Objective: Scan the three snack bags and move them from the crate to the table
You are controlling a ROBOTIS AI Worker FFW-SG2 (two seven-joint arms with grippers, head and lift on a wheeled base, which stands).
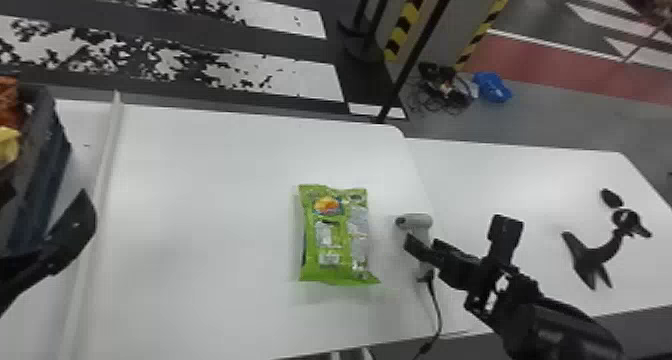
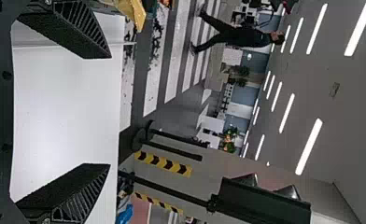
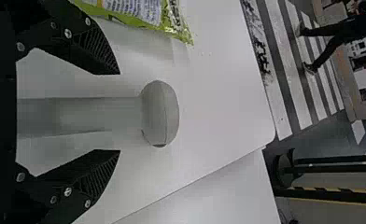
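Both ribbed jaws spread: left gripper (image 1: 47, 196); right gripper (image 1: 457, 232), flanking smooth grey scanner (image 1: 419, 221). Crinkled green bag (image 1: 334, 236).

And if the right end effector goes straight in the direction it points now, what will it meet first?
Most likely the grey scanner: its handle lines up between the open fingers of the right end effector. How far below them it lies is unclear.

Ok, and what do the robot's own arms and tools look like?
Mostly black. The right arm has a rounded casing behind angular brackets. The left tool and right tool each have two tapering, ribbed fingers; silvery screws dot the right tool.
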